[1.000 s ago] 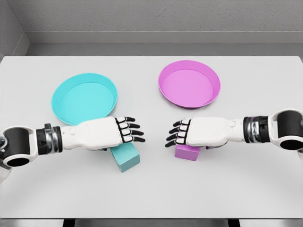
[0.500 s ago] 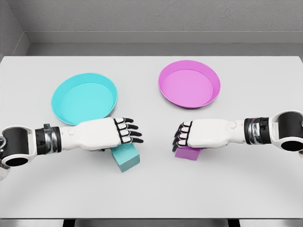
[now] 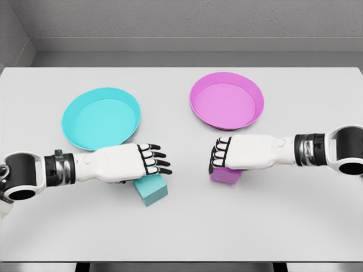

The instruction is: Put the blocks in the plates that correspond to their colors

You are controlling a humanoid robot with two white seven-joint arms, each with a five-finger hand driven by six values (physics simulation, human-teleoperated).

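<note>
1. Since the earlier frames the right hand has curled its fingers down over the pink block, where a second ago they were stretched out; hand and block sit slightly higher in the frame than before. The left hand has barely shifted.
2. Count: two blocks, two plates, two hands, one table.
3. Nearest, below centre-left, the cyan block lies on the table, its upper part hidden under the left hand. That hand's fingers are stretched out and slightly fanned, gripping nothing visible.
4. Right of centre, the pink block shows under the right hand's bent fingers, which close on it; whether it touches the table cannot be told.
5. Farther back, the cyan plate lies upper left, just behind the left hand; the pink plate lies upper right of centre, just behind the right hand.
6. Room: a bare gap separates the hands; a wide strip runs along the near edge, and both plates stand well clear of the side edges, the pink one close to the far edge.
</note>
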